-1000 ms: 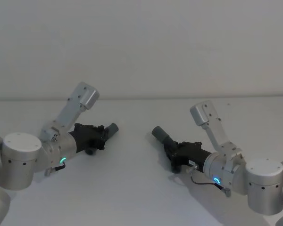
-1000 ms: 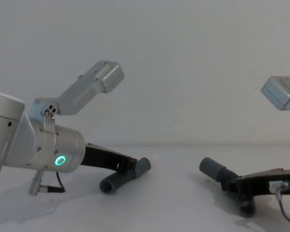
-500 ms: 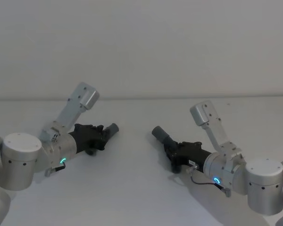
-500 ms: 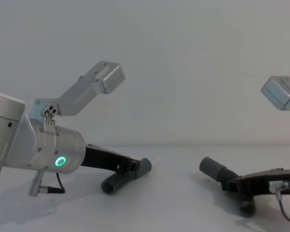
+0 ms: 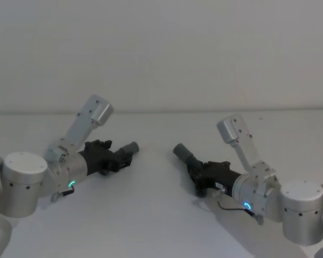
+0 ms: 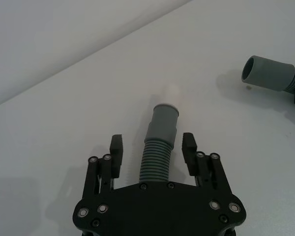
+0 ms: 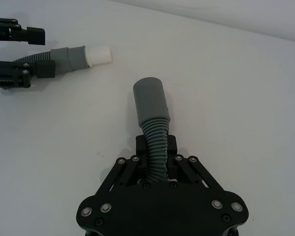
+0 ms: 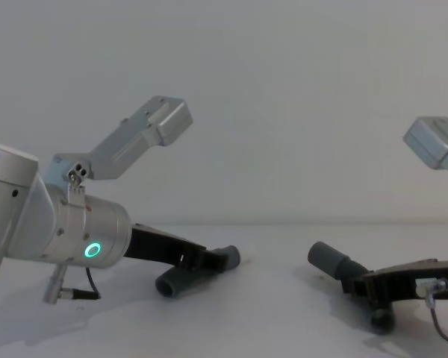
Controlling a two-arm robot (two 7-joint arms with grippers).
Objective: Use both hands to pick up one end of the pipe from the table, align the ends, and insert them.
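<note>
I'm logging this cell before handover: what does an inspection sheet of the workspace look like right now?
Surface: white table, plain, no marks seen.
Job's things: left pipe piece, whitish tip leading, lies apart from the right pipe piece; ends not joined.
Clutter: nothing seen.
Grippers: left gripper open, fingers straddling its piece with gaps; right gripper shut on its piece's ribbed body.
Cables: thin cable at the right wrist; short cable under the left wrist.
Surroundings: plain wall.
</note>
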